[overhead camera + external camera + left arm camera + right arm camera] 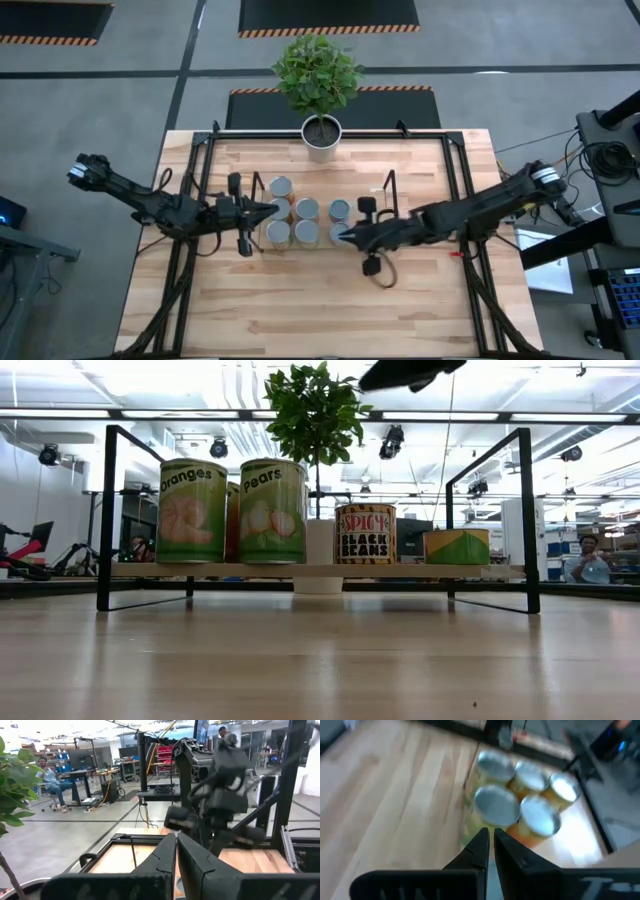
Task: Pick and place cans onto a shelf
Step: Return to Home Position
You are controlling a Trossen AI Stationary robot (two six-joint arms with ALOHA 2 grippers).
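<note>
Foreground: bare wood of the table [320, 660], in front of the shelf [320, 571].
Where the cans [307, 208] stand: all upright on the shelf board, in three close rows. The Oranges can [192, 510], Pears can [272, 510], Spicy Black Beans can [365, 533] and a short green-yellow can [456, 546] face front.
Key relation: cans lie straight ahead of both sets of fingertips, so the safe way out is probably backward, off the shelf's ends.
Left gripper [270, 210]: at the shelf's left end, pointing level along its length. Fingers closed together, holding nothing.
Right gripper [342, 237]: reaching in past the shelf's right end, tilted down over the front can tops. Fingers all but touching, empty.
Arm pose: both stretched long toward the shelf from opposite sides.
Progress: placing looks finished; only withdrawal is left.
</note>
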